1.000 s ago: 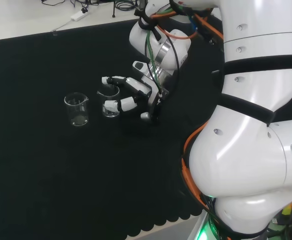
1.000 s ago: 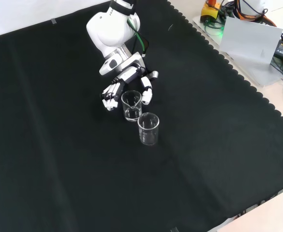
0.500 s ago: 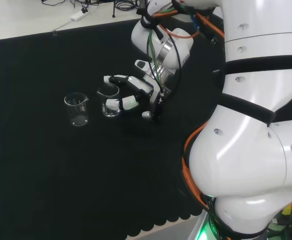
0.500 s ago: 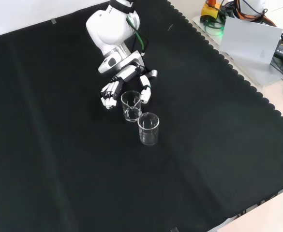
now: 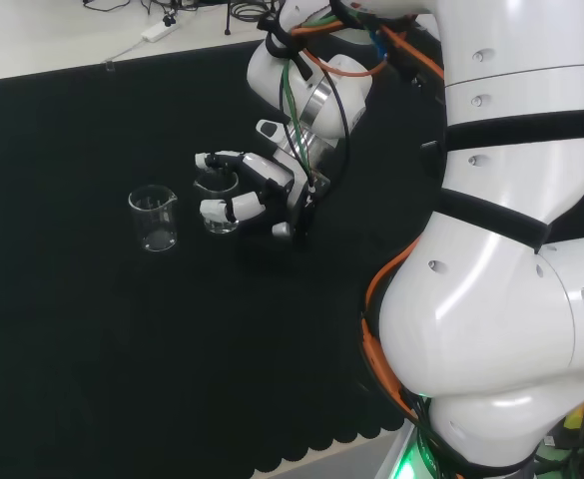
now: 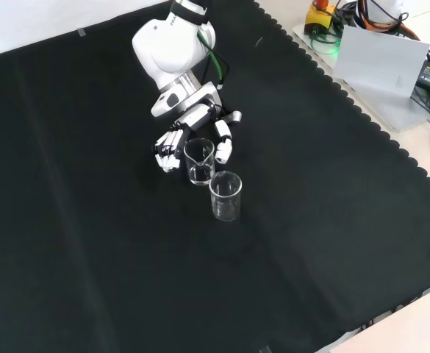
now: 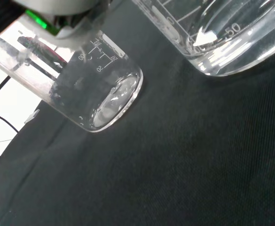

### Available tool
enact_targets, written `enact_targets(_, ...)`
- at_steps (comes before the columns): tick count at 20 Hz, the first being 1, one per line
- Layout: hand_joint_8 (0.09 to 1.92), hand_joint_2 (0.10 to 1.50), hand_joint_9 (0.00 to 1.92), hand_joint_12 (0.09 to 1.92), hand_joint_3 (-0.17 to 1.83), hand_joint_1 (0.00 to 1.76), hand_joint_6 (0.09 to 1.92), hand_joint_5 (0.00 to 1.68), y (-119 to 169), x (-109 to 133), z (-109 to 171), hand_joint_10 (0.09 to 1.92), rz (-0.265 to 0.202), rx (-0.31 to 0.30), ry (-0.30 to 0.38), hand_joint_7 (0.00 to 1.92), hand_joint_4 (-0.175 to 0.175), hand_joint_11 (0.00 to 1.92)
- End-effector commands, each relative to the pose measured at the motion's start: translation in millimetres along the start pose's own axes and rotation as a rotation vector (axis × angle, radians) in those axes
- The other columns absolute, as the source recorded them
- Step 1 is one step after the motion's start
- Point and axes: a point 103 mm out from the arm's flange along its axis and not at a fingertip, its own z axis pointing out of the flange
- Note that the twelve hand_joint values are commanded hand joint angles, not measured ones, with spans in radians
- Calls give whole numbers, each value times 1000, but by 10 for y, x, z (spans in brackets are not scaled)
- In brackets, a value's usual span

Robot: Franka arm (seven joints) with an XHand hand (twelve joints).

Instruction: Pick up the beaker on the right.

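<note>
**A:** What stands on the tabletop [image 5: 92, 329], reading the head view from left to right?

**B:** Taking the hand as the landmark: first a clear glass beaker, the spare beaker [image 5: 154, 219], stands upright to the left of the hand, a little apart from it. Next comes the target beaker [image 5: 218, 203], the right-hand one of the pair in this view, sitting inside the hand. Then the hand [image 5: 262, 192] itself, and to its right the white arm links [image 5: 511, 249].

**B:** In the front view the target beaker [image 6: 199, 161] sits just below the hand [image 6: 189, 132], between fingers [image 6: 167, 151] on one side and the thumb [image 6: 223, 147] on the other. The spare beaker [image 6: 226, 195] is just beyond it, farther from the hand.

**A:** What is the hand doing?

**B:** Its fingers and thumb stand open around the target beaker's wall. Whether every one touches the glass cannot be told. The beaker appears to rest on the cloth.

**A:** How does the beaker lie?

**B:** Upright, with its long axis vertical and its mouth pointing up. A small spout seems to face away from the hand.

**A:** How should the lift go?

**B:** Probably by closing evenly on opposite walls, then rising straight up with the beaker level, and not drifting toward the spare beaker, which is near.
</note>
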Motion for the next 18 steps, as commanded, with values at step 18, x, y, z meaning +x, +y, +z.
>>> enact_targets(18,550,584,423,1251,585,816,130,603,-21,-47,-20,568,25,-8,-9,378,-29,0)
